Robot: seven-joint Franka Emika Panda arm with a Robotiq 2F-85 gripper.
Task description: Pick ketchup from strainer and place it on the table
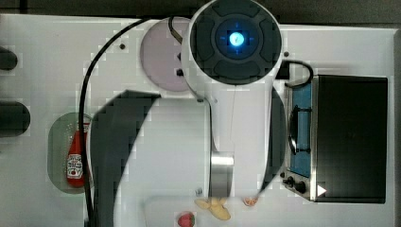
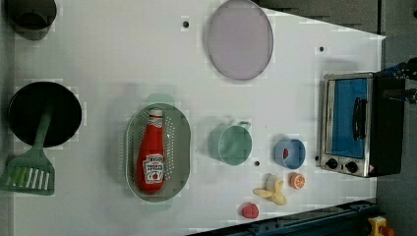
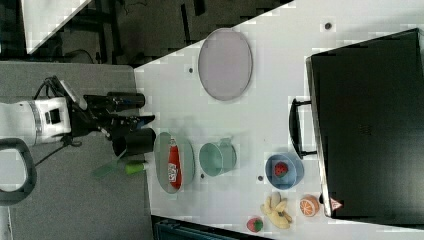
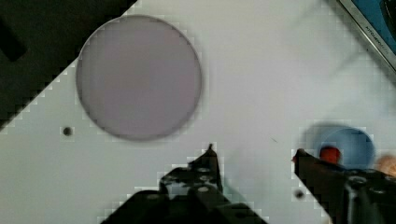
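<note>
One ketchup bottle lying in the strainer, gripper spread and empty

One red squeeze bottle, the ketchup (image 2: 151, 157), lies flat inside the pale green oval strainer (image 2: 131, 147), its length running along the basket's long axis. Its white cap points toward the left view's top, and a white label with red print sits on the wider lower half of the body. The strainer's floor is dotted with small holes, and it rests on the white table (image 2: 123, 54), between a black pan with a green spatula on the left view's left and a round green cup (image 2: 231, 144) on the left view's right.

In the wrist view the gripper (image 4: 254, 156) hangs above bare tabletop, its two dark fingers spread apart with nothing between them, a grey round plate (image 4: 139, 77) and a blue bowl (image 4: 350, 147) nearby. In the right view the gripper (image 3: 145, 120) is high above the table, apart from the ketchup (image 3: 173, 165).
</note>
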